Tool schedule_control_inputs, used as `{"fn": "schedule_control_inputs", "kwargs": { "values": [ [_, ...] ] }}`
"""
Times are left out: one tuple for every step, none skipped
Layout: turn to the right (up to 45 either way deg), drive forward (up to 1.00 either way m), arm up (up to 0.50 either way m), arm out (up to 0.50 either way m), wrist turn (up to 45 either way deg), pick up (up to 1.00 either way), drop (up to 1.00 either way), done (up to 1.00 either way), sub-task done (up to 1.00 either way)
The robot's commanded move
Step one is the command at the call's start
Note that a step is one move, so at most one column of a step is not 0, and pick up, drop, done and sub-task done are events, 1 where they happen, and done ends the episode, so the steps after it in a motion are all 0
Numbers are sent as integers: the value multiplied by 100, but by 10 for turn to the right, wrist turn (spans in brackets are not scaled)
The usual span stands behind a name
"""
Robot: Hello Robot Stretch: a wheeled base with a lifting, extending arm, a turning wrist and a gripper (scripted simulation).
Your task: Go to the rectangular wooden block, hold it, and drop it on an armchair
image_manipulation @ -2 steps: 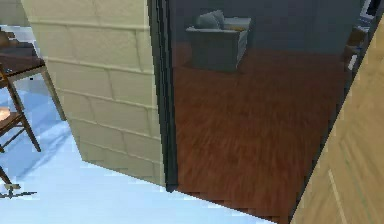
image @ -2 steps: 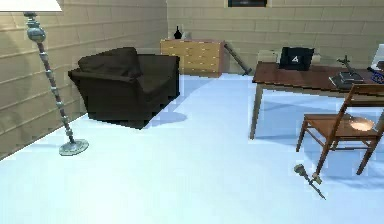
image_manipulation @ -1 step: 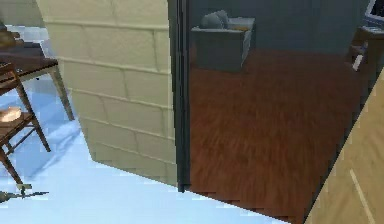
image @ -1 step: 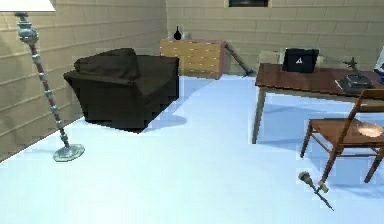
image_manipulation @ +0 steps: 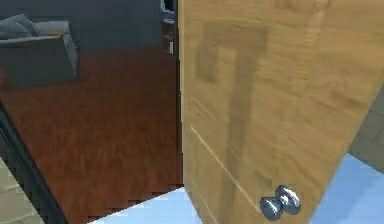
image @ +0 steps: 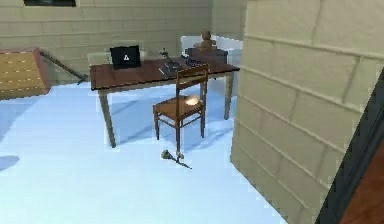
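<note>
Where the rectangular wooden block lay in relation to the gripper could not be told, and neither could the gripper's state or what it touched.

In the forward view a brown wooden table (image: 140,74) stood on a pale floor (image: 70,160), ahead and a little left of the middle. On its top sat a black laptop (image: 125,57) toward the left end, a cluster of small dark things (image: 170,68) near the middle, and a brown rounded object (image: 207,41) at the far right end. Which of these small shapes, if any, was the block could not be made out. A wooden chair (image: 181,106) stood at the near side of the table, its back away from the tabletop and its seat facing in. On the floor just in front of the chair lay a small dark object with a thin handle (image: 171,156), too small to name. A wall of large pale stone blocks (image: 300,110) took up the forward view's right, nearer than the table. At the left edge was a piece with an orange woven surface (image: 18,72).

In the arm side view a light wooden door (image_manipulation: 270,100) stood close, with a round metal knob (image_manipulation: 281,203) low on it. Left of the door, dark reddish wooden flooring (image_manipulation: 100,130) ran back to a grey upholstered seat (image_manipulation: 40,48) in the upper left corner; whether that was an armchair or a sofa could not be told.
</note>
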Motion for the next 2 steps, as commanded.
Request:
{"fn": "schedule_control_inputs", "kwargs": {
  "values": [
    [450, 0, 0, 0, 0, 0, 0, 0, 0],
    [150, 0, 0, 0, 0, 0, 0, 0, 0]
  ]
}}
